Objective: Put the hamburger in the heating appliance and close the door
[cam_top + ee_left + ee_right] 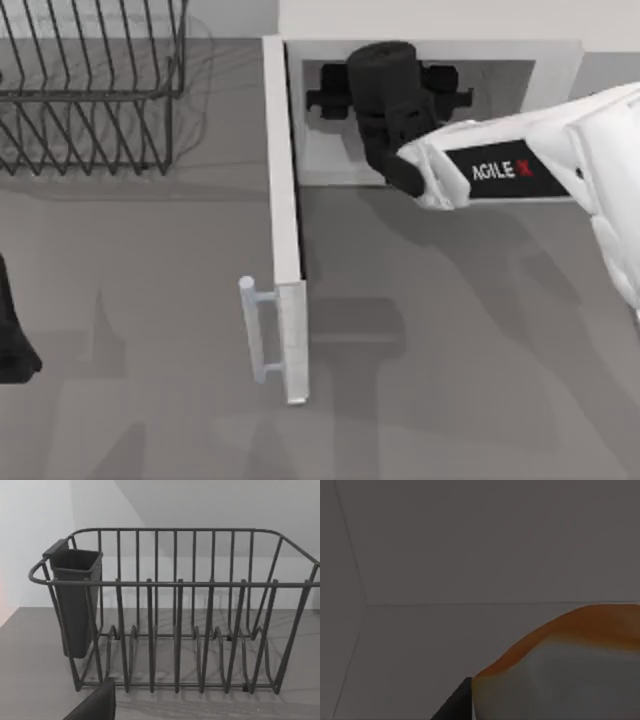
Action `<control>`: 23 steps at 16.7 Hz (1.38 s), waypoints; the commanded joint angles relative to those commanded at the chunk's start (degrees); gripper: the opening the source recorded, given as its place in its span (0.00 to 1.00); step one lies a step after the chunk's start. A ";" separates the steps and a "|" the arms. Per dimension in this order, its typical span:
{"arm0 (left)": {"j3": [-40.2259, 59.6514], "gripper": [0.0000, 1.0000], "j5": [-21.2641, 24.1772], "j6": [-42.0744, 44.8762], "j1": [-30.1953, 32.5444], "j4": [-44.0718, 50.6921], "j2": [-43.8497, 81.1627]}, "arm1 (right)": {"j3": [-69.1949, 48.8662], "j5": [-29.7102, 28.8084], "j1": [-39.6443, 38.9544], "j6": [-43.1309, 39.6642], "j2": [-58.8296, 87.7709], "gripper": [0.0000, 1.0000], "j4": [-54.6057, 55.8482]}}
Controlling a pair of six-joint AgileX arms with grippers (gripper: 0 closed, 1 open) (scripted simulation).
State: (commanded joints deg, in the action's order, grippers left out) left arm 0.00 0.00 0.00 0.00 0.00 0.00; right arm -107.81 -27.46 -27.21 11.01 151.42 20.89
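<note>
Grey tabletop (450,380) stretches below us, with the large white boxy microwave (560,60) at its far edge. Its flat white door (285,210) stands swung wide open, edge-on to the top view, and the light cylindrical bar handle (255,330) sits on its left face near the free end. A black wire dish rack (90,90) stands at the far left, apart from the door; from the left wrist view we see a dark rectangular cup (75,600) hung on one end of the rack.

Our right arm (520,165) reaches in from the right, and its black gripper (385,85) is inside the pale cavity (330,150). From the right wrist view, the small rounded orange-tan hamburger (570,670), with its pale whitish patch, sits close under the camera against the cavity's walls, with a dark fingertip (455,705) beside it. Whether the fingers clasp the hamburger we cannot tell.

Our left arm (12,340) rests at the table's left edge, a dark part of it low in its wrist view.
</note>
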 joint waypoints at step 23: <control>0.00 1.00 0.00 0.00 0.00 0.00 0.00 | 37.98 -12.03 -12.80 5.42 -20.59 1.00 13.12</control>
State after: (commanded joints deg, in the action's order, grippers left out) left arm 0.00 0.00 0.00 0.00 0.00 0.00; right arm -69.84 -39.49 -40.00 16.43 130.83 34.02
